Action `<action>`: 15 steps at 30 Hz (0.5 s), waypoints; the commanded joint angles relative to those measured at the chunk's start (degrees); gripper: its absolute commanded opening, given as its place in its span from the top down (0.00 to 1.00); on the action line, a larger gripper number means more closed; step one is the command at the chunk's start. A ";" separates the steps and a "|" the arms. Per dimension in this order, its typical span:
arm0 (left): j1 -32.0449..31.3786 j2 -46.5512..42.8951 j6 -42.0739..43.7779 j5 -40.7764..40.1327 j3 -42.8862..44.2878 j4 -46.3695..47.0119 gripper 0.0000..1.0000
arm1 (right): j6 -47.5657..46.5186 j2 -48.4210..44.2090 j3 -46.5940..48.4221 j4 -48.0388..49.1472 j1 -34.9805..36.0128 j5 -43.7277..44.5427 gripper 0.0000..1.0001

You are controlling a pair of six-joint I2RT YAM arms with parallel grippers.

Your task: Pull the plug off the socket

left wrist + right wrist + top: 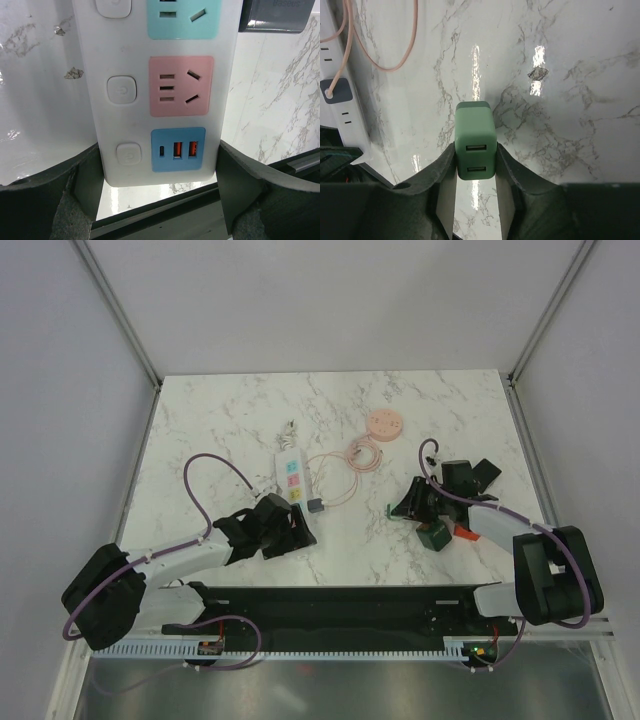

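1 pink disc [384, 424] is lying on the marble table [220, 420], toward its far side. Its pink cable [345, 465] is trailing nearward in loose loops, ending at 1 grey block [315, 506].

My end effector [159, 150] clasps the white socket [125, 50] at its end, fingers [50, 200] against both sides, on the marble bench [40, 100].

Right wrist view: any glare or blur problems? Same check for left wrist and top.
Right wrist: bright reflections on the glossy white marble tabletop, yet the green two-port USB charger block in the right hand is sharp. Left wrist: the long white plastic power strip is crisp; the dark fingers flanking it are shadowed, soft. Top external: even light, faint shadows, no glare.
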 commanded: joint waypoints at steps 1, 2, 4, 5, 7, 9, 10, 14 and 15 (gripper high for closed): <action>0.30 0.42 0.32 -2.97 -2.52 -8.17 0.98 | -3.44 -0.12 0.90 -4.18 -1.12 3.91 0.58; 0.30 0.42 0.32 -3.15 -2.52 -8.09 0.98 | -3.97 -0.65 0.81 -4.27 -1.04 3.82 0.52; 0.30 0.77 0.41 -3.06 -2.43 -8.09 0.98 | -3.89 -1.96 0.55 -4.36 -1.04 4.17 0.42; 0.30 0.77 0.41 -3.06 -2.34 -8.09 0.98 | -4.06 -2.32 0.63 -4.45 -1.04 4.35 0.38; 0.30 1.12 0.41 -2.97 -2.25 -8.00 0.98 | -4.15 -3.28 1.07 -5.32 -1.12 5.05 0.31; 0.30 1.12 0.41 -2.97 -2.16 -8.00 0.98 | -4.67 -3.81 1.51 -5.85 -1.04 5.40 0.28; 0.30 1.12 0.41 -2.88 -2.16 -8.00 0.98 | -4.94 -4.60 1.86 -6.03 -1.04 4.71 0.27; 0.30 1.21 0.32 -2.71 -2.17 -8.00 0.98 | -5.21 -7.42 2.65 -6.12 -0.95 3.65 0.24; 0.30 1.12 0.32 -2.62 -2.16 -8.09 0.98 | -4.60 -8.38 3.09 -6.12 -0.86 3.38 0.23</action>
